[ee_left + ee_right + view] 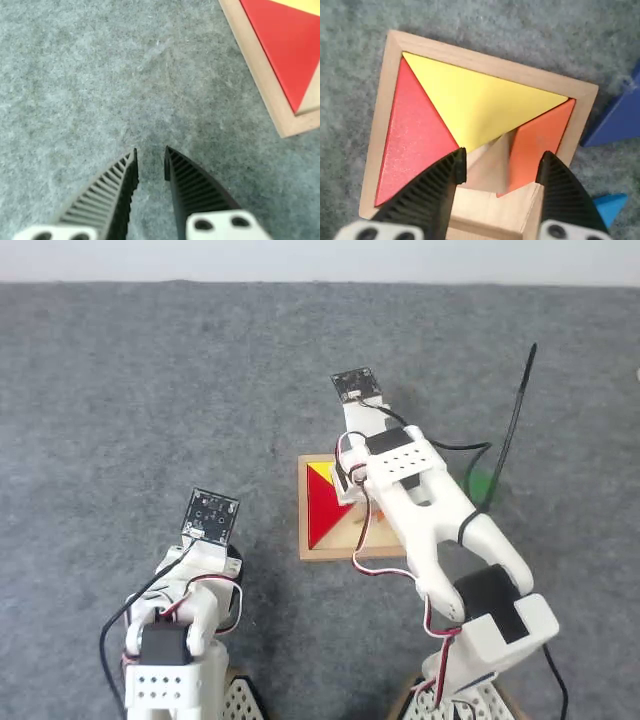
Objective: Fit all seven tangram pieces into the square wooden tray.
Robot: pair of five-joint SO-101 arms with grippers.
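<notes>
The square wooden tray (303, 510) (495, 61) lies right of centre on the grey mat. Inside it lie a red triangle (410, 135) (322, 515), a yellow triangle (480, 100) and an orange piece (540, 135), with bare tray floor between them. My right gripper (502, 155) hangs over the tray's middle, open, with a plain wooden piece (490, 210) in view between its fingers. My left gripper (151, 152) sits low over bare mat to the left of the tray's corner (287, 127), fingers a narrow gap apart with nothing between them.
A dark blue piece (620, 115) and a lighter blue piece (610, 207) lie on the mat just outside the tray's right side. A green piece (485, 485) lies beside the right arm, partly behind a black cable (515, 420). Open mat stretches left and behind.
</notes>
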